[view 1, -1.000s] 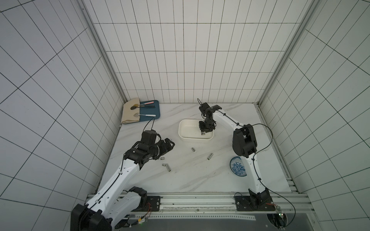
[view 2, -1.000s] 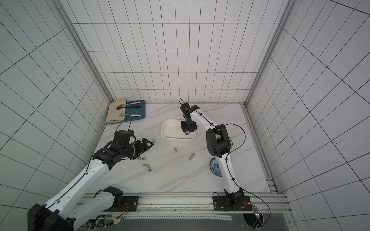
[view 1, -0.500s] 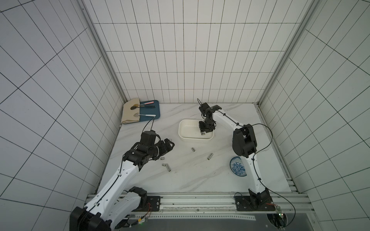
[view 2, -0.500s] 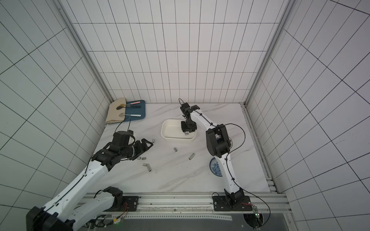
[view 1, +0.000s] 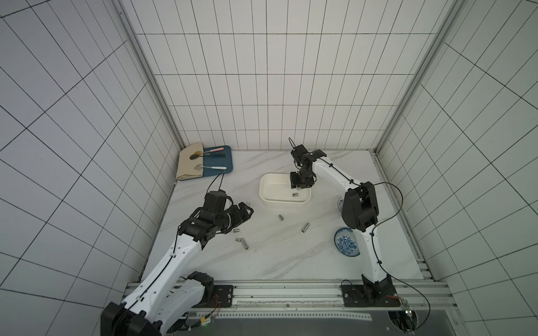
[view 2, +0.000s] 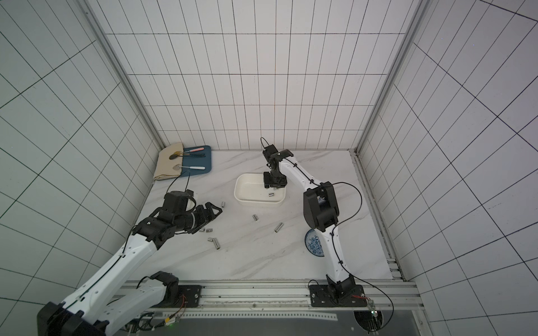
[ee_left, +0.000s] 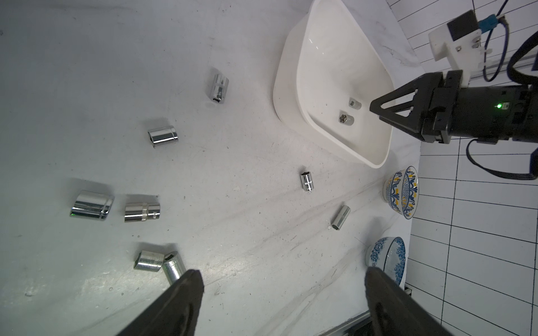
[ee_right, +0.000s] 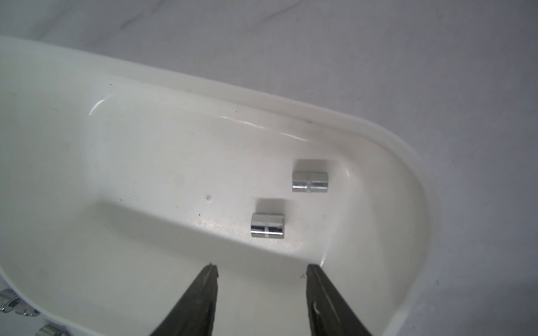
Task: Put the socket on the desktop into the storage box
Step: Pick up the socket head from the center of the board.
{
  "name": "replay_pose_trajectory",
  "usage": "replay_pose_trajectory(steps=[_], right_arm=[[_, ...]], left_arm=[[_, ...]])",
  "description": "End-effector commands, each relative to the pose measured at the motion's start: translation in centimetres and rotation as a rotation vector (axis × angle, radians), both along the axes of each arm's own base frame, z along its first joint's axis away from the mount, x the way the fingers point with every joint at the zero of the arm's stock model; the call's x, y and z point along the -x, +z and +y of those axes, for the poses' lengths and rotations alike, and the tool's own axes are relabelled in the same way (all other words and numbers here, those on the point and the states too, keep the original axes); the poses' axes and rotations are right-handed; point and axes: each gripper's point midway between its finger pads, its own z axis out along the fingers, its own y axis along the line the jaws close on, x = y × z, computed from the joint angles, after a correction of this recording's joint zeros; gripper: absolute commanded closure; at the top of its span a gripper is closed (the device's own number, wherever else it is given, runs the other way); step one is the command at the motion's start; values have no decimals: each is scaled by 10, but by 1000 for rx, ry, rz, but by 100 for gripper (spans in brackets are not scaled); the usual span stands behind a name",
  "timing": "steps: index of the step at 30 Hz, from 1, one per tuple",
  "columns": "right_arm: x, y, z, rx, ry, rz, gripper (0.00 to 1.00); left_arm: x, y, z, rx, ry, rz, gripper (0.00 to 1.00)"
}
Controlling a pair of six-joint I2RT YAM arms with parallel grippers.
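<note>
Drop-off at one arm, pickup pending at the other

Desktop [view 1: 291, 261]: broad open marble between the two arms, tiled walls close on three sides.
Storage box [view 1: 285, 201]: toward the back. Its low walls allow easy entry from above.
Right gripper [ee_right: 259, 270]: inside the box rim near the rounded end, jaws apart, nothing between them. This looks like the release step. A straight lift should clear the rim.
Left gripper [ee_left: 281, 272]: well above the near-side scatter, jaws spread wide and empty, probably set for a pickup.
Two patterned bowls [ee_left: 403, 192]: at the desktop edge, off the path to the box.
Boxed sockets [ee_right: 267, 225]: two on the box floor just ahead of the right fingertips, apart from each other.
Loose sockets [ee_left: 163, 136]: eight lie on the desktop. One pair [ee_left: 173, 267] touches, so it is awkward to grip singly.
</note>
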Motion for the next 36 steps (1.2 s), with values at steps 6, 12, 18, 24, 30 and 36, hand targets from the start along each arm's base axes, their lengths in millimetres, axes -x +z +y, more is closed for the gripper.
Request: replay_pose_trajectory(steps=[6,12,18,24,30,36], right_arm=[[24,30,-12,9,11,-36,47],[48,43,-21,3,17,-57,47],[79,47,-35,-6,25,-59,45],[110,38,-53,11,27,-34,44],[139,25,-65,13,17,-8,43],[162,3,-72,26,13,26,41]], left_arm=[[6,-1,-2,-15,-58,-3,10],[10,-5,-19,-27,-116,5,9],[13,-6,-41,-51,-161,2,9],[18,-9,-59,-47,-193,0,10],[29,-14,-76,-47,-224,1,10],[39,-18,-85,-47,-240,5,10]])
